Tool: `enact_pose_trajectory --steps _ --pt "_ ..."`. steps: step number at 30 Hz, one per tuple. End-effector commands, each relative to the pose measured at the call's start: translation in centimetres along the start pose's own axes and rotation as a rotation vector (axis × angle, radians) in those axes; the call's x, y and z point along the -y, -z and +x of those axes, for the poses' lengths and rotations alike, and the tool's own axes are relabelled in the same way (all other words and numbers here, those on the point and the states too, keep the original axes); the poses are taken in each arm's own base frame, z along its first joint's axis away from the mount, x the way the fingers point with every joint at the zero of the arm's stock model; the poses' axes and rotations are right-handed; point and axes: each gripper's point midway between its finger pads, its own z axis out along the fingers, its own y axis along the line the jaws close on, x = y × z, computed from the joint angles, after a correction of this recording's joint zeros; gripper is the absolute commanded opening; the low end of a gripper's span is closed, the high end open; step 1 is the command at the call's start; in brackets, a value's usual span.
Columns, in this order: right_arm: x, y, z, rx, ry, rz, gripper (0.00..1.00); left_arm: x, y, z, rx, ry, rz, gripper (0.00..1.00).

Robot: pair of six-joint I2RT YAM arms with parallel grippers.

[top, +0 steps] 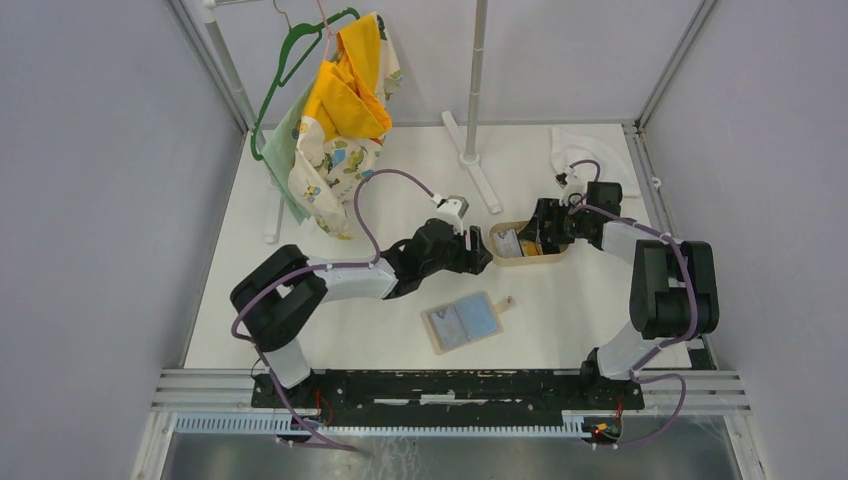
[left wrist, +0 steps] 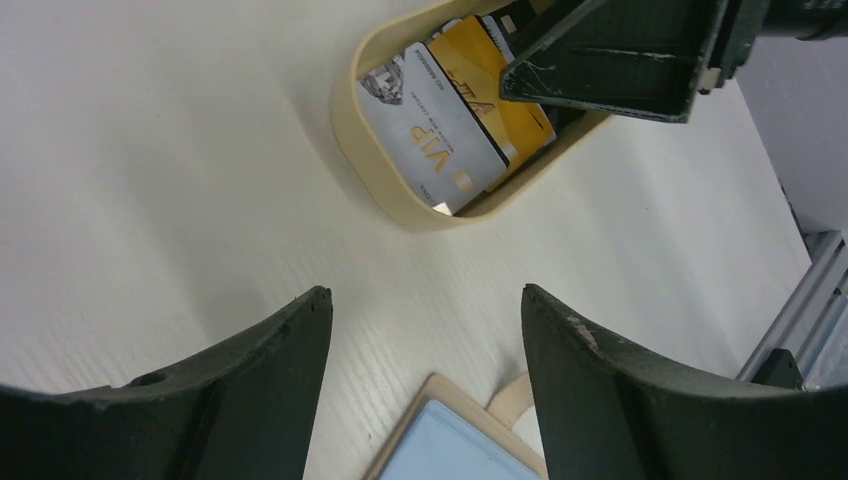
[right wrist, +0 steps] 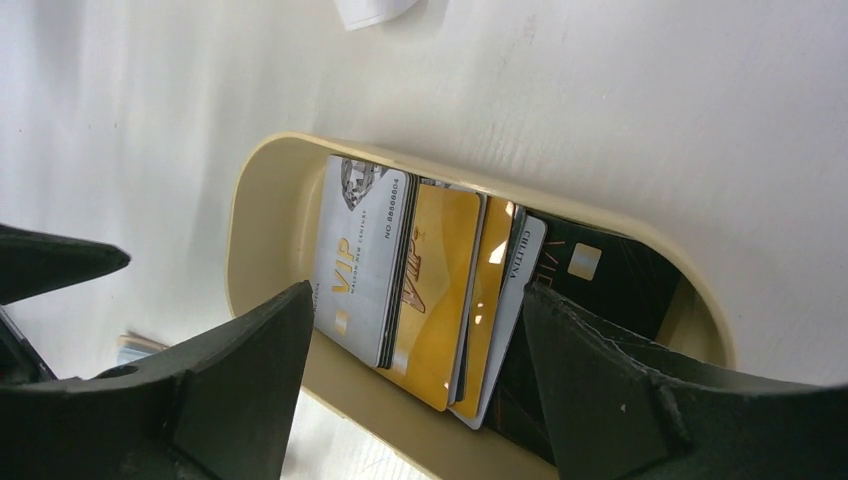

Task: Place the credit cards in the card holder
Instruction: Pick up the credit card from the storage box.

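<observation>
step: next pick-up not begun. Most of the cards (right wrist: 410, 290) sit fanned in the tray (right wrist: 262, 220), one in the holder (top: 464, 323) already, by the look of it.
right gripper (right wrist: 420, 400): jaws spread, straddling the card stack from the tray's right side, nothing pinched.
left gripper (left wrist: 425, 330): jaws spread and empty, hanging over bare table (left wrist: 150, 150) just left of the tray.
cards, place: most in the tray, right of centre, far from the arm bases; a grey VIP card on top at the left end, gold ones next, a dark one at the right end.
cards, axis: long sides lie across the tray, while the tray's long axis runs left-right.
holder: open and flat on the table, near side of the tray, apart from it, tab pointing right.
next move: probably the right jaws drop lower and nip one card edge; thin, overlapping cards call for a fine, shallow pinch.
</observation>
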Motion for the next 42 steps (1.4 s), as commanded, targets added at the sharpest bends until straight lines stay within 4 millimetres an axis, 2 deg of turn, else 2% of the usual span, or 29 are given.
enact_pose_trajectory --steps 1,7,17,28,42 --pt "0.6 -0.4 0.2 -0.019 -0.045 0.039 0.84 0.3 -1.7 -1.2 -0.014 0.018 0.012 0.74" --pt "-0.7 -0.9 0.7 -0.035 -0.094 -0.047 0.83 -0.1 -3.4 -0.6 -0.059 0.016 -0.015 0.69" --pt "-2.7 -1.4 1.4 -0.071 -0.118 -0.151 0.82 0.1 -4.4 0.0 -0.087 0.013 -0.002 0.66" --pt "-5.2 -1.2 1.1 -0.070 -0.117 -0.266 0.78 0.9 -4.3 0.4 -0.112 0.015 0.040 0.54" --pt "-7.2 -0.6 0.7 -0.047 -0.146 -0.381 0.71 1.9 -4.3 0.4 -0.121 0.024 0.091 0.49"
